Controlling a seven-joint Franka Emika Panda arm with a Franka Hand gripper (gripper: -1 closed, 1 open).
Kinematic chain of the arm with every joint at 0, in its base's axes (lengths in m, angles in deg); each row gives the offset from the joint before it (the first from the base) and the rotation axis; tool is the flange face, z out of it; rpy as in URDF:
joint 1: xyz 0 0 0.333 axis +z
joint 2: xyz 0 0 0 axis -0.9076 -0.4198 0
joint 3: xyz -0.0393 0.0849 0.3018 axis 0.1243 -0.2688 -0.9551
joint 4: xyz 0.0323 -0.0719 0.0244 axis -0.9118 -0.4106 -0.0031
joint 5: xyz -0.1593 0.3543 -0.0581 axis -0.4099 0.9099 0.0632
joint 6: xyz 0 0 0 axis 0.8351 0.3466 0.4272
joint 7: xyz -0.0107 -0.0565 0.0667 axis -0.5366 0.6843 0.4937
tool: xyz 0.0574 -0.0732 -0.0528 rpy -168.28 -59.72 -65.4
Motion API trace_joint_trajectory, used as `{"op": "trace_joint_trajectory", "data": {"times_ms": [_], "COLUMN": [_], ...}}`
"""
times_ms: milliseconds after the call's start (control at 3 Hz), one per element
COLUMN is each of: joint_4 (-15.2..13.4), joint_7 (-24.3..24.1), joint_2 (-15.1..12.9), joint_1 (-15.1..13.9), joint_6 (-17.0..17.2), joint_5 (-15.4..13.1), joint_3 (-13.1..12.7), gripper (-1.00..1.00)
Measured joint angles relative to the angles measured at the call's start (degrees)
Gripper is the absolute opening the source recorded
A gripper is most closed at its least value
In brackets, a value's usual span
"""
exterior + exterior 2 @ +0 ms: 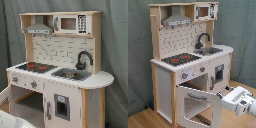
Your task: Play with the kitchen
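Note:
The kitchen (60, 50) is a tall white and light-wood toy, seen in both exterior views, with a black-red stovetop (35, 66), a sink (71, 75) and a black faucet (84, 59). Its oven door (195, 102) with a window hangs swung open toward the camera in the second exterior view. My white gripper (223, 95) is at the second exterior view's lower right, right at the free edge of that open door. In the first exterior view only a white part of my arm (12, 121) shows at the bottom left, below the open oven cavity (27, 102).
A grey hood (177, 19) and a microwave shelf (205, 11) top the kitchen (188, 55). Two knobs (184, 75) sit under the stovetop (180, 59). A grey curtain (240, 30) hangs behind. The toy stands on a wooden floor (143, 120).

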Motion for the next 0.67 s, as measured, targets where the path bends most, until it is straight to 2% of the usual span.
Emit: {"op": "trace_joint_trajectory", "data": {"times_ms": [333,667], "joint_4": [1.49,4.11], "joint_7": [-2.58,-8.52], "joint_2": [0.0,0.35], "joint_1": [0.59,0.36], "joint_6": [4.67,4.52], "joint_5": [-0.09,-1.07], "joint_3": [1.65,1.94], "gripper": [1.0,1.0]}}
